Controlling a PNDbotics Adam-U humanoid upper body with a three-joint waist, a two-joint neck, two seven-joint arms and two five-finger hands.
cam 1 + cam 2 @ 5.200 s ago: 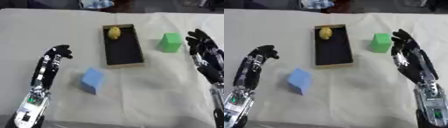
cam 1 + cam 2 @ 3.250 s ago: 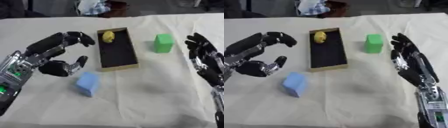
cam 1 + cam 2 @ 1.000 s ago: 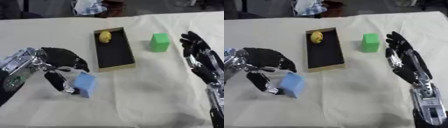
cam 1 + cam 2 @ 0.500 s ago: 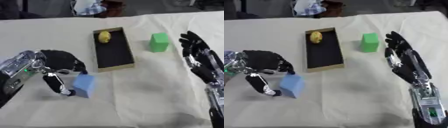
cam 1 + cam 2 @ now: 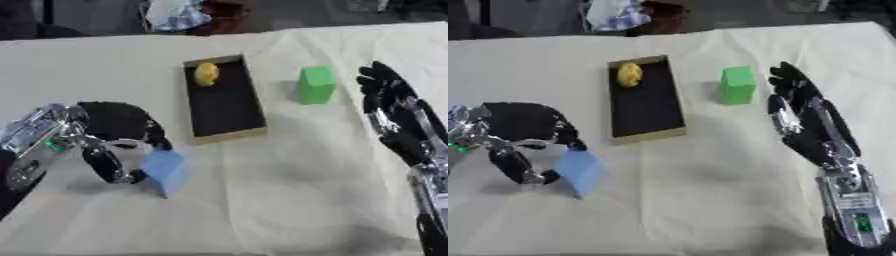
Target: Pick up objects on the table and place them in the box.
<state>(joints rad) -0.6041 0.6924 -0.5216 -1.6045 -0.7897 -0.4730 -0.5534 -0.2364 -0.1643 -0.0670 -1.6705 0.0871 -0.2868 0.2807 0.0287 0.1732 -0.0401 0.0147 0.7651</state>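
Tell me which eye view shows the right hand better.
The right eye view: the right hand shows whole, fingers straight, with its forearm. The left eye view has it against the picture's right edge, with the forearm partly cut off.

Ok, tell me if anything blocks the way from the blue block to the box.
Nothing visible does. The blue block, with the left hand curled around it, sits just off the box's near left corner, with only bare cloth between them. The green block stands to the box's right.

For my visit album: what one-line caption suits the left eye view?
Left robot hand curls around a blue block beside the box holding a yellow object; right robot hand open by a green block.
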